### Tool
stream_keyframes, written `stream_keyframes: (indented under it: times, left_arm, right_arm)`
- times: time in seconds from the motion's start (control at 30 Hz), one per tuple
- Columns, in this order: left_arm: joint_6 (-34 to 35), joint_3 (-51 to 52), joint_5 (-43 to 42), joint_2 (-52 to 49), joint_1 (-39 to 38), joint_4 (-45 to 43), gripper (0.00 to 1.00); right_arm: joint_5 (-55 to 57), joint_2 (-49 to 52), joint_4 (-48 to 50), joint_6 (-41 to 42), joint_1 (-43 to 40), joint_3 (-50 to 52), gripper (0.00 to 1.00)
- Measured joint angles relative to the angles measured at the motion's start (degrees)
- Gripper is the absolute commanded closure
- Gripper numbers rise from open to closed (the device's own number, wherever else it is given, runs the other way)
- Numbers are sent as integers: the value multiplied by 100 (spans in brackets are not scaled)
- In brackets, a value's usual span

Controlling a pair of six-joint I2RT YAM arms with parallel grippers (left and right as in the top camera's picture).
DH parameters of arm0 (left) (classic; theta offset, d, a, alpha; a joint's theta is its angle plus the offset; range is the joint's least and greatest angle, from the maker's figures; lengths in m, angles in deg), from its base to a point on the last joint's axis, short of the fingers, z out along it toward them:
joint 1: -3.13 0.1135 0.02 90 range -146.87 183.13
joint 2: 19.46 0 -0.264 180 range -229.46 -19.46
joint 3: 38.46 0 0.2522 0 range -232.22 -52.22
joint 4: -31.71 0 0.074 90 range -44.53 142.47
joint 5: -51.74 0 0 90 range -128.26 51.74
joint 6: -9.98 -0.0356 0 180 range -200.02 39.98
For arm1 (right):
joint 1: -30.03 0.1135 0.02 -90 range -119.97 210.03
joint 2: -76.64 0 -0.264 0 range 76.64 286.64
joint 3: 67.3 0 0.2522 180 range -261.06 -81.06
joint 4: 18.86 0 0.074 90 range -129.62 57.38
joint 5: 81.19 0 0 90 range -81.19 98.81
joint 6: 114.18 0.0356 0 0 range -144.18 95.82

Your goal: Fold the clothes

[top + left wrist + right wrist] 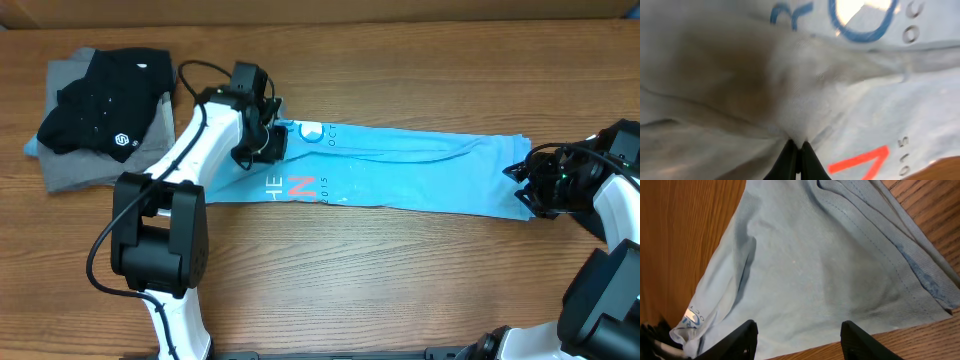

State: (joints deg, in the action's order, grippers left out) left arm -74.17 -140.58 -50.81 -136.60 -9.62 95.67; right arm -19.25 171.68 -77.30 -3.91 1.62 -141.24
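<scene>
Fingers of the left gripper were clamped on the T-shirt; the right gripper gaped over its other end. It likely had to grip next, before folding.

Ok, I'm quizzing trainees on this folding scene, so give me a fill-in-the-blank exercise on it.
The left gripper is ___ on the blue shirt.
The jaws of the right gripper stand ___ over the shirt's other end.
The garment lying on the grey shirt is ___.
Missing words: shut; open; black.
</scene>
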Motion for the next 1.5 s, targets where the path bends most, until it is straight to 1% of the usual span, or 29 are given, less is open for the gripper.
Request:
stream_keyframes:
  times: [0.17,0.3,0.4,0.5,0.53,0.57,0.6,0.73,0.83,0.9,1.0,1.13,1.23,1.3,1.4,1.5]
  left_arm:
    - [127,-293,-31,0,-35,282,96]
    - [269,-299,-72,0,-160,527,96]
    - [343,-299,-83,0,-315,660,94]
    - [455,-299,-92,0,-452,697,95]
    - [496,-299,-92,0,-505,699,92]
    - [533,-299,-90,0,-551,697,82]
    - [590,-299,-81,0,-595,695,79]
    - [782,-299,-20,0,-699,691,78]
    - [850,-299,-22,0,-713,688,71]
    - [903,-299,-22,0,-713,691,69]
    - [907,-299,-22,0,-708,763,71]
    - [901,-437,-17,-2,-660,1198,73]
    - [846,-826,9,-15,-505,1613,69]
    - [730,-1187,35,-15,-321,1926,67]
    - [566,-1655,81,-15,-7,2404,69]
    - [369,-1971,149,-15,315,2885,70]
  right_arm:
    - [0,0,-35,2,0,0,43]
    - [2,0,-35,-2,2,0,43]
    - [4,0,-35,2,0,0,43]
    - [4,0,-35,0,0,0,43]
    - [15,0,-35,0,0,0,43]
    - [33,0,-35,2,0,0,42]
    - [46,0,-35,-2,0,0,42]
    - [94,0,-33,-35,0,0,41]
    - [160,0,-26,-46,0,0,41]
    - [199,0,-9,-57,0,0,40]
    - [295,0,103,-59,0,0,36]
    - [457,0,516,-81,0,-2,36]
    - [636,0,750,-164,0,-4,36]
    - [787,7,822,-256,0,-4,33]
    - [1126,155,960,-407,2,-7,32]
    - [1305,566,1198,-616,-9,-20,31]
